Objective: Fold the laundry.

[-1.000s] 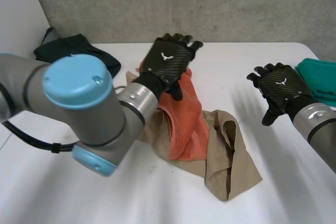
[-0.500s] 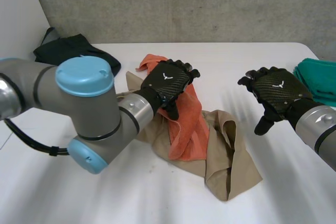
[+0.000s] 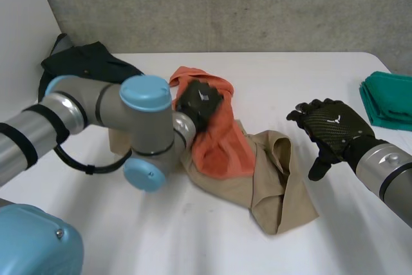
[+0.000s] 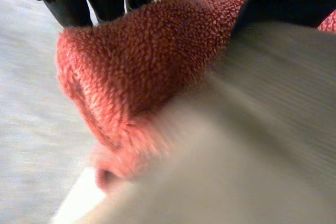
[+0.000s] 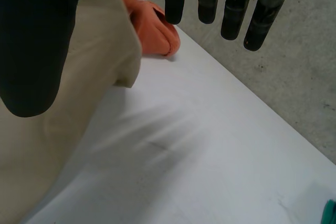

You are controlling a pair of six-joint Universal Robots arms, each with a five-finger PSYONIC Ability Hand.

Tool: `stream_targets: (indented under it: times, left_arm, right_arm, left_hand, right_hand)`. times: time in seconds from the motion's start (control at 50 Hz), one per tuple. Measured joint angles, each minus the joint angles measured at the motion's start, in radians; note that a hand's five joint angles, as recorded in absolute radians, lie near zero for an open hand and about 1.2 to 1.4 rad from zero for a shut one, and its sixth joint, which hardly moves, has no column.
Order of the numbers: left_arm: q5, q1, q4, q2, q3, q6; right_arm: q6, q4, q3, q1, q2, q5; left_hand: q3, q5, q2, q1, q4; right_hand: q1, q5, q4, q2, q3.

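Orange terry towel (image 3: 222, 143), pinched in the left hand (image 3: 198, 101), probably needs lifting off the beige cloth (image 3: 283, 191); right hand (image 3: 331, 127) hovers spread and empty.

Table (image 3: 193, 236) takes the lower frame in the head view, with the wall (image 3: 257, 4) behind it along the top. Towel (image 3: 222, 140) sits at centre, lying on the left part of a larger cloth (image 3: 283, 188) that spreads from centre toward lower right. Left hand (image 3: 198, 104) is on the towel's upper-left part, a towel fold caught between its fingers (image 4: 71, 6) and thumb. Right hand (image 3: 331, 127) is right of centre, beside the larger cloth's right edge, fingers loose over bare table. Bundled garment (image 3: 90, 62) lies upper left, at the table's far corner. Folded stack (image 3: 386, 98) sits at the right edge, behind the right hand.
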Motion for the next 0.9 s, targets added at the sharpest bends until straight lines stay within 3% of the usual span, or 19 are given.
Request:
stream_targets:
  times: [0.14,0.16,0.2,0.38,0.42,0.44,0.48,0.5,0.52,0.7,0.9]
  left_arm:
    - [-0.105,0.037,0.16,0.08,0.031,0.002]
    - [-0.143,0.081,0.247,0.133,0.052,0.001]
    - [-0.157,0.118,0.289,0.162,0.073,0.0]
    - [-0.167,0.317,0.333,0.173,0.187,-0.001]
    - [-0.165,0.342,0.331,0.159,0.189,0.0]
    - [-0.162,0.36,0.329,0.144,0.187,0.001]
    - [-0.158,0.38,0.328,0.123,0.176,0.003]
    - [-0.156,0.387,0.327,0.114,0.169,0.004]
    - [-0.153,0.399,0.326,0.095,0.148,0.006]
    - [-0.157,0.394,0.322,0.082,0.004,0.004]
    - [-0.147,0.242,0.294,0.262,-0.348,-0.003]
  right_arm:
    - [-0.001,-0.002,-0.004,-0.001,0.009,0.002]
    - [-0.001,-0.003,-0.006,-0.002,0.012,0.002]
    - [-0.001,-0.003,-0.007,-0.002,0.013,0.002]
    - [-0.001,-0.002,-0.006,-0.001,0.012,-0.002]
    - [-0.001,-0.002,-0.006,-0.001,0.012,-0.002]
    - [-0.001,-0.002,-0.006,-0.001,0.012,-0.002]
    - [-0.001,-0.002,-0.005,0.0,0.012,-0.002]
    - [-0.001,-0.002,-0.005,0.0,0.012,-0.002]
    - [-0.001,-0.002,-0.005,0.0,0.013,-0.001]
    - [0.0,0.0,-0.005,0.001,0.017,0.001]
    - [0.002,0.007,-0.007,0.002,0.01,0.001]
  left_hand:
    - [0.02,0.0,0.008,0.007,0.015]
    - [0.026,0.0,0.012,0.007,0.02]
    - [0.031,0.027,0.015,0.007,0.02]
    - [0.033,0.042,0.014,0.007,0.018]
    - [-0.021,0.014,-0.051,-0.008,-0.05]
    - [-0.19,-0.119,-0.211,-0.125,-0.226]
    - [-0.19,-0.119,-0.211,-0.125,-0.226]
    - [-0.6,-0.533,-0.629,-0.598,-0.646]
    - [-0.818,-0.737,-0.849,-0.797,-0.869]
    - [-0.922,-0.822,-0.951,-0.832,-0.971]
    - [-0.922,-0.822,-0.951,-0.832,-0.971]
  right_hand:
    - [0.0,0.0,0.0,0.0,0.0]
    - [0.0,0.0,0.0,0.0,0.0]
    - [0.0,0.0,0.0,0.0,0.0]
    - [0.0,0.0,0.0,0.0,0.0]
    - [0.0,0.0,0.0,0.0,0.0]
    - [0.0,0.0,0.0,0.0,0.0]
    - [0.0,0.0,0.0,0.0,0.0]
    - [0.0,0.0,0.0,0.0,0.0]
    - [0.0,0.0,0.0,0.0,0.0]
    - [0.0,0.0,0.0,0.0,0.0]
    - [0.0,0.0,0.0,0.0,0.0]
